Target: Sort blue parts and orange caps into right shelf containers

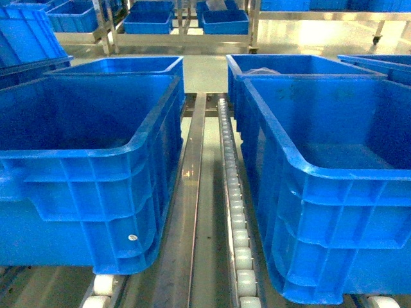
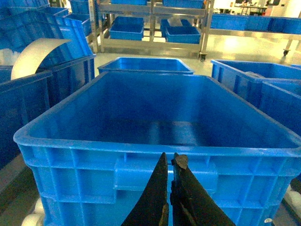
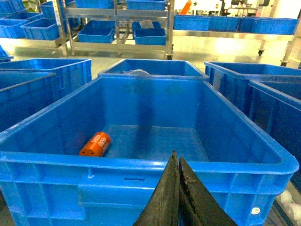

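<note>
Two deep blue containers stand side by side on a roller rack, one on the left (image 1: 83, 157) and one on the right (image 1: 334, 170). Neither gripper shows in the head view. In the right wrist view, my right gripper (image 3: 176, 156) is shut and holds nothing, just outside the near rim of a deep blue container (image 3: 117, 162). An orange cap (image 3: 95, 144) lies on its side on that container's floor, at the left. My left gripper (image 2: 170, 157) is shut with nothing in it, before the near wall of another deep blue container (image 2: 141, 148) whose floor is bare. No blue parts are in view.
A line of white rollers (image 1: 234, 212) and a metal rail run between the two containers. More blue crates stand behind and beside them. Metal shelving (image 1: 186, 32) at the back holds shallow blue crates. A curved white sheet (image 2: 35, 54) leans at the left.
</note>
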Controlling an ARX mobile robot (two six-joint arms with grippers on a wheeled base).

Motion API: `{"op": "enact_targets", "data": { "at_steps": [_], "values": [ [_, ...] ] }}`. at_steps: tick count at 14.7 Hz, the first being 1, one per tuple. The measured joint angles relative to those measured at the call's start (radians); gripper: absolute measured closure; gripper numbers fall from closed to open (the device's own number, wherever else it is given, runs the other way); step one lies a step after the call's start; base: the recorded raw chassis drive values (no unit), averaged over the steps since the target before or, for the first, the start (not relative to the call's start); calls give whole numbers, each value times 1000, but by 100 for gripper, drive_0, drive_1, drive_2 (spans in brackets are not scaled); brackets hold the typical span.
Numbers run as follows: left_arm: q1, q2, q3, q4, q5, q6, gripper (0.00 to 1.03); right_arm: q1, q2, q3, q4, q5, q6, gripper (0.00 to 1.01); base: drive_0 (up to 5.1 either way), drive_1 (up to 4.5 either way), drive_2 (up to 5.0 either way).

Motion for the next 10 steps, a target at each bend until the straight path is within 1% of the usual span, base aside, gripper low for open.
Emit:
{"op": "enact_targets", "data": {
  "at_steps": [4, 10],
  "values": [
    [0, -156, 0, -150, 0, 0, 101, 0, -132, 0, -129, 0, 0, 100, 0, 0, 0],
    [0, -306, 0, -297, 0, 0, 101, 0, -267, 0, -263, 0, 0, 100, 0, 0, 0]
  ]
}}
